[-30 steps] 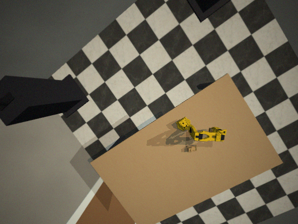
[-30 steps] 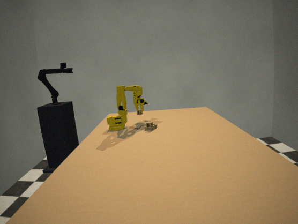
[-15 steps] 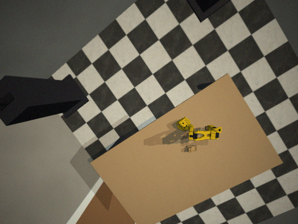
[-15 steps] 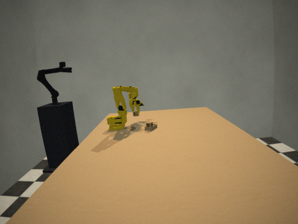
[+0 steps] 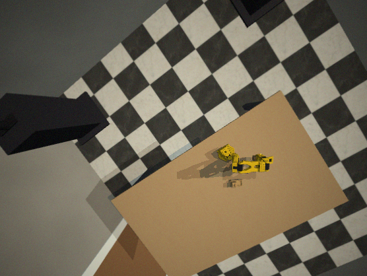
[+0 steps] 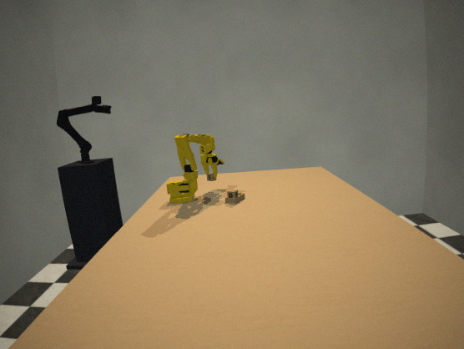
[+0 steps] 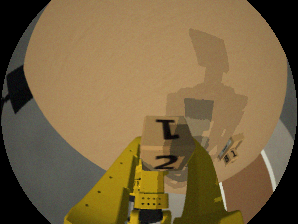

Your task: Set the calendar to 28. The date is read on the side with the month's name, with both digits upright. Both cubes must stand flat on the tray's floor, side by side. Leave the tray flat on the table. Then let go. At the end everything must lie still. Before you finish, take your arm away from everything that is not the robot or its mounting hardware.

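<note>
My gripper [image 6: 211, 174] is shut on a tan date cube [image 6: 210, 177] and holds it in the air above the table, a little left of and behind the tray [image 6: 234, 199] as the exterior view shows it. In the wrist view the cube [image 7: 166, 145] sits between my yellow fingers, with a 1 on its upper face and a 2 on the face below it. The small tan tray lies flat on the table [image 5: 234, 183]. Dark markings show on its front, too small to read. It shows at the right of the wrist view [image 7: 229, 152].
My yellow arm [image 5: 251, 165] stands on the large tan table, with its base [image 6: 182, 192] near the far left corner. A black pedestal with a black camera arm [image 6: 89, 204] stands on the floor left of the table.
</note>
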Available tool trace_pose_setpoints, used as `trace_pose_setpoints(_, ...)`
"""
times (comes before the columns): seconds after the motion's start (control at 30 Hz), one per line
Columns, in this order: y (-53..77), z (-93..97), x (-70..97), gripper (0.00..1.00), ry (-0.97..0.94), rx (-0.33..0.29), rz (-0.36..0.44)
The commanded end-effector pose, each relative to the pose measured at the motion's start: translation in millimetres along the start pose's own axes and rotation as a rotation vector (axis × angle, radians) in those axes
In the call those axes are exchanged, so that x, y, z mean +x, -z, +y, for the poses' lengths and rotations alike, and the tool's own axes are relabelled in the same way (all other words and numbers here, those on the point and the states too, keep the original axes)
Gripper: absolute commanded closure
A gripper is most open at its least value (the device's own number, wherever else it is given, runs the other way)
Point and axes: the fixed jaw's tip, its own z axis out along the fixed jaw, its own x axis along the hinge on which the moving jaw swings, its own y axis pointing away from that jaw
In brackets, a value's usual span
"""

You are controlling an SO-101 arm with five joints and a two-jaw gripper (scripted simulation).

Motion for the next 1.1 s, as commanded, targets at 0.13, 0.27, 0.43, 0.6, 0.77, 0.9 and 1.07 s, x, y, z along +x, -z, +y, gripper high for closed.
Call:
trace_pose_setpoints(0.13, 6.0, 1.3, -4.6, 1.00, -0.002, -0.003, -0.056)
trace_pose_setpoints(0.27, 8.8, 3.4, -4.5, 1.00, -0.007, -0.005, -0.079)
trace_pose_setpoints(0.43, 8.8, 3.4, -4.5, 1.00, -0.007, -0.005, -0.079)
trace_pose_setpoints(0.6, 8.8, 3.4, -4.5, 1.00, -0.007, -0.005, -0.079)
trace_pose_setpoints(0.77, 8.7, 3.4, -4.6, 1.00, -0.007, -0.005, -0.079)
trace_pose_setpoints(0.9, 6.9, 3.4, -4.7, 1.00, -0.007, -0.005, -0.079)
trace_pose_setpoints(1.07, 3.5, 3.4, -4.9, 1.00, -0.007, -0.005, -0.079)
